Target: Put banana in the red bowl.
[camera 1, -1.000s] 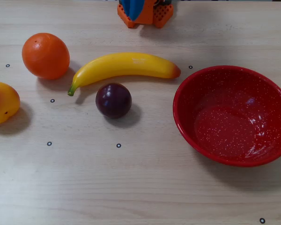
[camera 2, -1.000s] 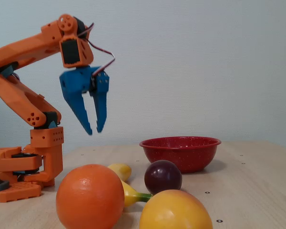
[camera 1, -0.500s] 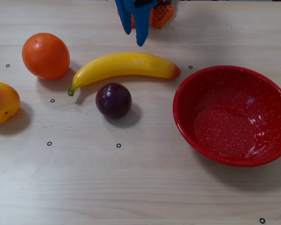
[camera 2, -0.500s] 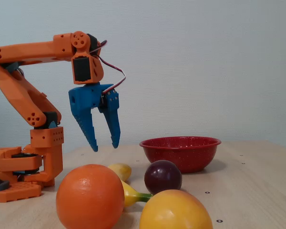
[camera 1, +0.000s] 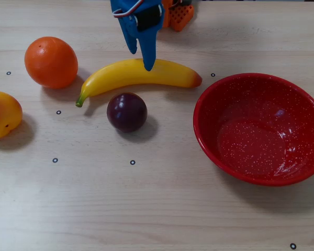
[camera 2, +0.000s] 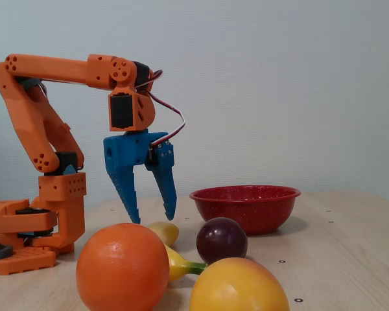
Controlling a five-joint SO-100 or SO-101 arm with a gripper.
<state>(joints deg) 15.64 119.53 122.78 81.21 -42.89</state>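
The yellow banana (camera 1: 138, 73) lies on the wooden table, green stem at the left, orange-red end toward the red bowl (camera 1: 260, 128) on the right. In the fixed view only parts of the banana (camera 2: 164, 232) show behind the orange, and the red bowl (camera 2: 246, 207) stands further back. My blue gripper (camera 1: 140, 59) hangs open above the banana's middle, fingers pointing down. In the fixed view the gripper (camera 2: 153, 219) has its tips just above the banana, with nothing between them.
An orange (camera 1: 51, 61) sits left of the banana, a yellow-orange fruit (camera 1: 2, 113) at the far left edge, and a dark plum (camera 1: 126, 112) just in front of the banana. The arm's orange base (camera 2: 32, 227) stands at the table's back.
The gripper has moved forward from the base and come down over the banana's middle, and its fingers have spread wider. The fruits and bowl have not moved.
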